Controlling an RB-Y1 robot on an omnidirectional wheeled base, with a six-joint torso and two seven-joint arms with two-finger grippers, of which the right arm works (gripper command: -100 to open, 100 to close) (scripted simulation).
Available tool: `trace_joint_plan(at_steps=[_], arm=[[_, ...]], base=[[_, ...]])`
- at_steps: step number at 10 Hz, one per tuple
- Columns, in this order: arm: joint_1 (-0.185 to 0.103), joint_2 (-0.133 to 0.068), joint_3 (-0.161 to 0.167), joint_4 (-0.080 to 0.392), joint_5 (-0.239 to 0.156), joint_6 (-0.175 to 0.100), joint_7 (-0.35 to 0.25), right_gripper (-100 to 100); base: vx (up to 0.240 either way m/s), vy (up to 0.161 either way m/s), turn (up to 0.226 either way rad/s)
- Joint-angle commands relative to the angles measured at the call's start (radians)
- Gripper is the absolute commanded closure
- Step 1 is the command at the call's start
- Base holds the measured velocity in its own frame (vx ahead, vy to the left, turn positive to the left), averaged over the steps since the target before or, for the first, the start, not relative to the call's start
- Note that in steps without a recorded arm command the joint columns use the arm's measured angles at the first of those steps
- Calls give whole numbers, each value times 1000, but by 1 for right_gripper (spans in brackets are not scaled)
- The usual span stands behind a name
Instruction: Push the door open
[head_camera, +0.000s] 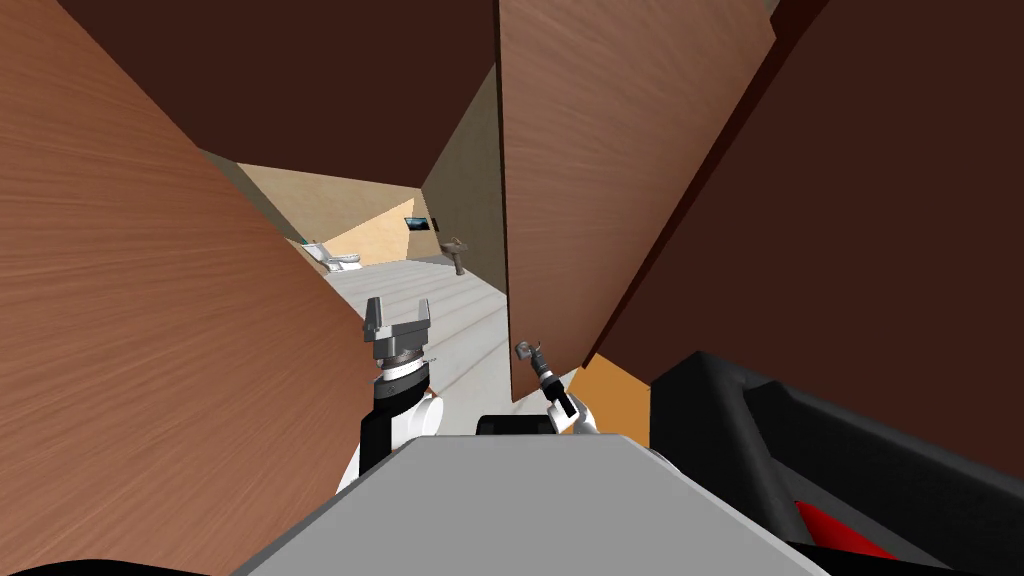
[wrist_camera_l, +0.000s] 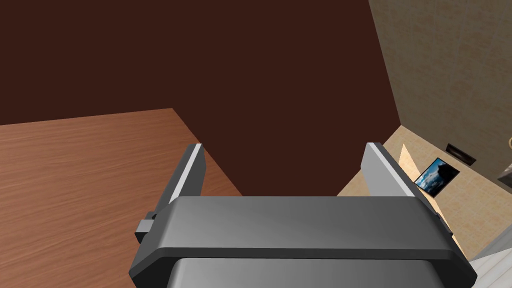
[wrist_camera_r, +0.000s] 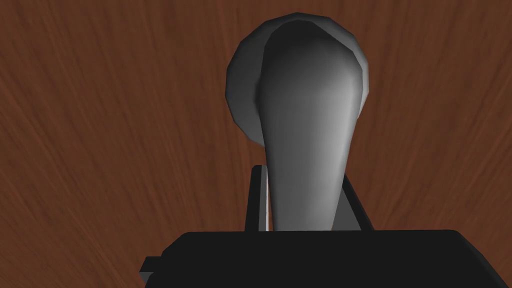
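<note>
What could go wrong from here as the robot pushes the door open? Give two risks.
The right gripper is shut on the grey handle; as the door swings, it may slip off. The open left gripper hangs close to the wood-grain panel and could scrape it on driving forward.

Door (head_camera: 600, 180) reddish-brown with wood grain, handle (wrist_camera_r: 300, 125) plain grey, adjoining wall (head_camera: 850, 250) flat dark brown, floor (head_camera: 470, 335) pale grey, faintly banded, far walls (head_camera: 330, 205) tan.
</note>
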Motion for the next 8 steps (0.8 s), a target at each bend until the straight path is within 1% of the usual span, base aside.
trace_joint_plan(at_steps=[1, 2, 3, 5, 6, 7, 8], arm=[[-13, 2, -30, 14, -8, -15, 12, 100], [-14, 8, -49, 19, -12, -14, 20, 100], [-14, 10, -58, 22, -14, -13, 24, 100], [-16, 19, -89, 31, -21, -11, 38, 100], [-16, 19, -89, 31, -21, -11, 38, 100], [-16, 21, -96, 32, -23, -11, 40, 100], [-17, 26, -111, 37, -26, -10, 47, 100]], base=[[104, 130, -52], [114, 129, -51], [137, 142, -49], [155, 190, -61], [86, 107, -37], [58, 41, 7], [93, 97, -23]])
